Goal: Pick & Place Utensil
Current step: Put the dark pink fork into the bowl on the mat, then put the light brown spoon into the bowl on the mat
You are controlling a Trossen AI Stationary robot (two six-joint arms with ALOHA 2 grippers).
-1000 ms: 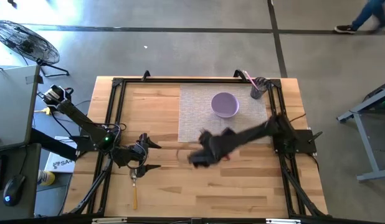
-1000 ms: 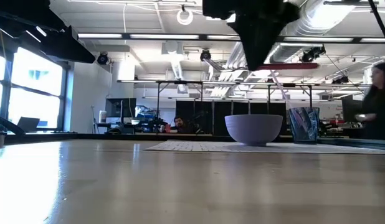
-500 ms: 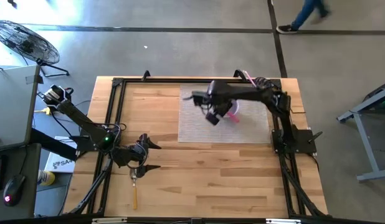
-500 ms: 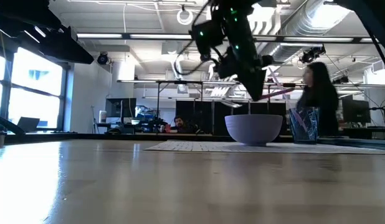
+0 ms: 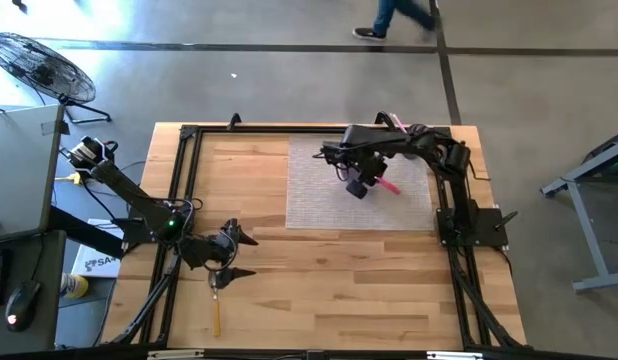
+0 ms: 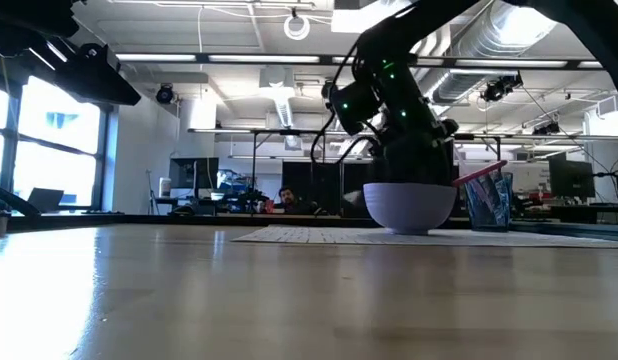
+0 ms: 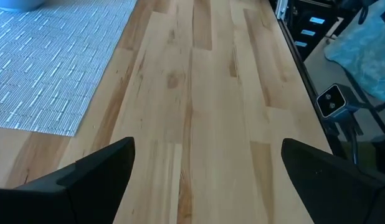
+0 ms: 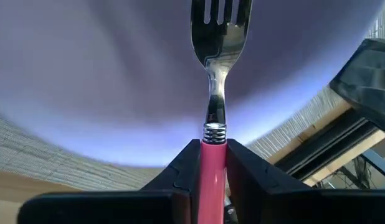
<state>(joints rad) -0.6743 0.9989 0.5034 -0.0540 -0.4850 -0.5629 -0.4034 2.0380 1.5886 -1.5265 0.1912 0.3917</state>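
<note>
One fork [image 8: 214, 68] in right hand [image 8: 212, 163].

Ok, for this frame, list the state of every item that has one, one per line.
right gripper: shut on the fork, over the bowl
fork: held by its pink handle, tines over the bowl
bowl: upright on the placemat
left gripper: open, empty
cup: upright

Looks like I'm driving this in a big open lab or workshop: concrete floor [image 5: 239, 90], exposed ceiling ducts [image 6: 509, 20], strip lights, desks with monitors [image 6: 569, 178] behind the table [image 5: 319, 290].
</note>
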